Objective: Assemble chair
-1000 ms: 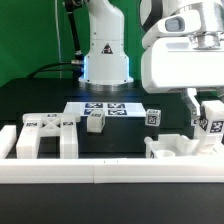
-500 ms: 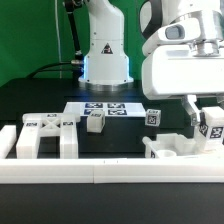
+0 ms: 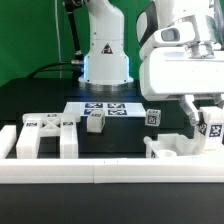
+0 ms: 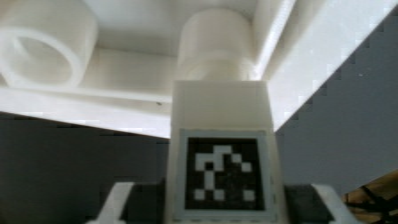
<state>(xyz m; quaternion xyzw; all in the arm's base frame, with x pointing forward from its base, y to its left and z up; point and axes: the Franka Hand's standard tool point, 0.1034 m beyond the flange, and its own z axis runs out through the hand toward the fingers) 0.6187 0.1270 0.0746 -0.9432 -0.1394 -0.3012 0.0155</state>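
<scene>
We are looking at a black table point(image 3: 35, 100) that is standing before a green backdrop point(image 3: 30, 40), with the arm's white base point(image 3: 105, 55) rising at the far side. A rail point(image 3: 100, 172) is running along the table's near edge. The marker board point(image 3: 105, 107) is lying flat in the middle, just in front of the base.

The chair is lying in loose white parts. On the exterior view's left, a frame point(image 3: 40, 135) is standing just behind the rail. A peg point(image 3: 95, 121) is sitting at the board's near edge, and a second peg point(image 3: 153, 116) is standing beside the board on the exterior view's right.

Farther to that side the gripper point(image 3: 208, 128) is hanging low, its fingers clamping a tagged post point(image 3: 212, 126) between them. The post is sitting just over a side part point(image 3: 175, 148) that is resting behind the rail. From the wrist we are seeing the post pointing at that part's round stubs point(image 4: 222, 45). Whether the post and the part are touching, we cannot tell.
</scene>
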